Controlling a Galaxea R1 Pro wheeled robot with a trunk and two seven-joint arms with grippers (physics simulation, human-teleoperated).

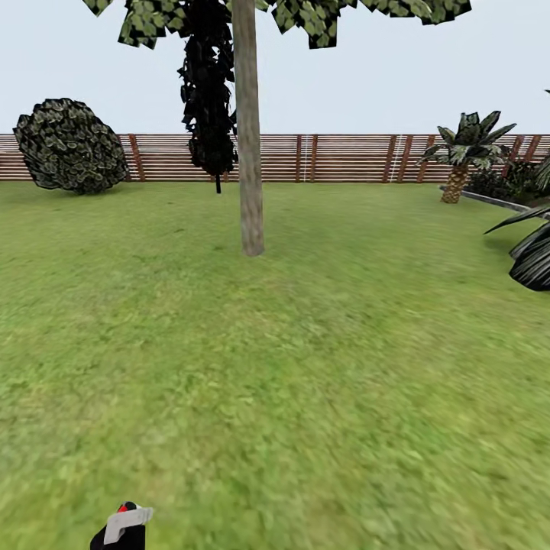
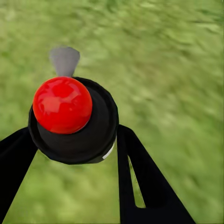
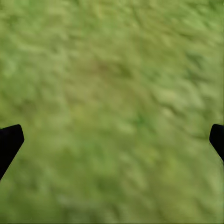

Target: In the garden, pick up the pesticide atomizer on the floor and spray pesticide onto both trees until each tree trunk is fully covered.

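Observation:
A tree with a slim pale trunk stands on the lawn straight ahead, some way off; its blocky dark green crown runs past the top of the head view. The pesticide atomizer, black with a red cap and a grey nozzle, sits between the two black fingers of my left gripper, which is shut on it. Its top peeks in at the lower left of the head view. My right gripper hangs open over bare grass, fingertips far apart.
A brown slat fence closes the lawn at the back. A round shrub sits at the far left, a near-black conifer behind the trunk, a short palm and dark leaves at the right.

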